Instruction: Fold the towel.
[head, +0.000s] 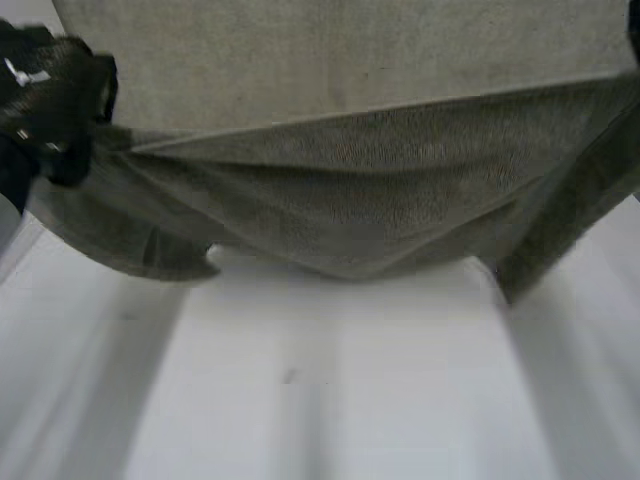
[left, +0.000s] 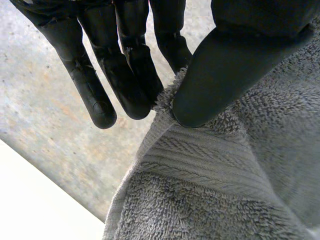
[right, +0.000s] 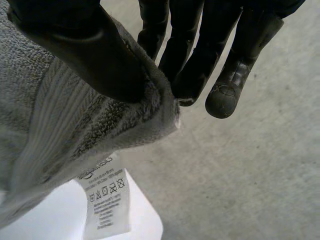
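White tabletop (head: 330, 400) spreads below us, with grey floor (head: 300, 60) beyond it, and over the table hangs the grey towel (head: 380, 190), lifted and stretched crosswise, its middle sagging in a deep belly. We judge it soft, limp terry with some weight: it will droop wherever it is unsupported, yet the looped pile should not slip. The flat woven band (left: 200, 160) near the hem looks firmer, so the corners there are the places to hold. Our left hand (left: 230, 65) pinches one corner, thumb pressed against straight fingers (left: 135, 85); our right hand (right: 90, 55) clamps the opposite corner likewise, the care label (right: 105, 200) dangling just beside its grip.
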